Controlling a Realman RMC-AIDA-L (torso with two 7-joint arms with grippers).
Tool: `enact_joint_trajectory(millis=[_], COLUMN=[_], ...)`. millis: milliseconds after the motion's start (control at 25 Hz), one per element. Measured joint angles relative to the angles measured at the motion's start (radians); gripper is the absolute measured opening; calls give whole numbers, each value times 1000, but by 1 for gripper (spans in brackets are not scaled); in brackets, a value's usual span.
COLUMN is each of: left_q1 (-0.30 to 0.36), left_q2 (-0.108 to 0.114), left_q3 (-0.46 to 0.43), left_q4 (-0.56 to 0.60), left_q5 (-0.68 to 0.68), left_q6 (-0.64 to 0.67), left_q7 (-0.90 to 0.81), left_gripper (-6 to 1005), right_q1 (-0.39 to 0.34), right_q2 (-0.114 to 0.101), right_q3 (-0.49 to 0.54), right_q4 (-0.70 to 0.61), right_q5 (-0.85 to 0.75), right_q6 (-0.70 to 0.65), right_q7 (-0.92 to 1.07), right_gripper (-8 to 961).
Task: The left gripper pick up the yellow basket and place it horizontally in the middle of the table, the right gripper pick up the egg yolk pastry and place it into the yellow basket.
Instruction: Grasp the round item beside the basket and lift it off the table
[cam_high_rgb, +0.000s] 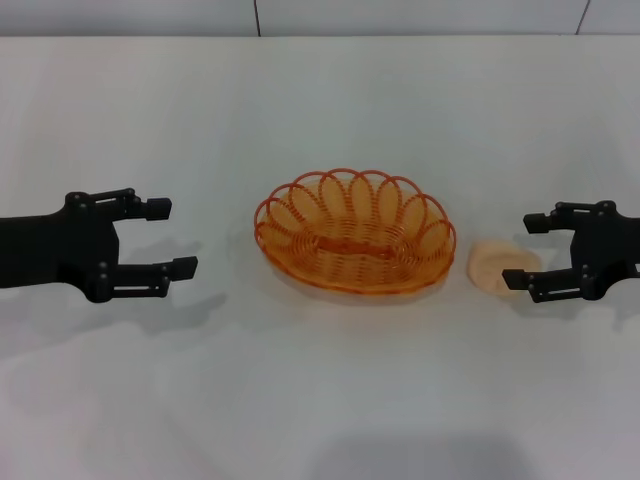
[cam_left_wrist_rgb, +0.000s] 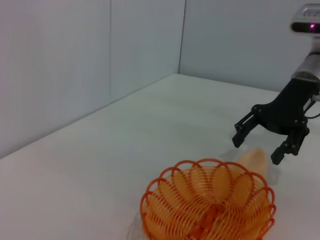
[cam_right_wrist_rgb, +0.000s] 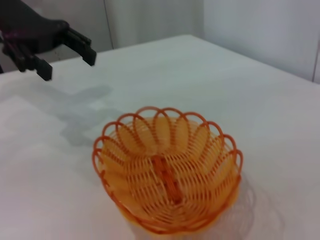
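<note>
The yellow basket (cam_high_rgb: 355, 232) sits upright and empty in the middle of the table (cam_high_rgb: 320, 400), its long side running left to right. It also shows in the left wrist view (cam_left_wrist_rgb: 209, 206) and the right wrist view (cam_right_wrist_rgb: 167, 167). The egg yolk pastry (cam_high_rgb: 497, 266) lies on the table just right of the basket; part of it shows behind the basket in the left wrist view (cam_left_wrist_rgb: 254, 159). My right gripper (cam_high_rgb: 527, 252) is open, with its fingertips at the pastry's right side. My left gripper (cam_high_rgb: 171, 238) is open and empty, well left of the basket.
A pale wall (cam_high_rgb: 320, 15) runs along the table's far edge. Bare white tabletop lies in front of the basket and behind it.
</note>
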Motion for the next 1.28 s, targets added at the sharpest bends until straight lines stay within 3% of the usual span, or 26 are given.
enact_joint_trajectory(millis=[480, 920, 1120, 1280], left_q1=[-17, -19, -18, -18], left_q2=[1, -1, -2, -2], left_q3=[5, 7, 7, 7], left_q4=[0, 2, 6, 6], left_q5=[13, 17, 17, 17], left_q6=[3, 3, 3, 3], left_q7=[-24, -26, -24, -17], left_gripper=[816, 816, 816, 816], right_q1=[5, 10, 10, 9], right_q2=[1, 2, 1, 1], right_q3=[-33, -74, -75, -61], right_q4=[14, 14, 12, -1], right_q5=[-6, -6, -1, 3], right_q6=[55, 48, 47, 28], right_q7=[60, 56, 55, 55], right_gripper=[720, 253, 124, 108])
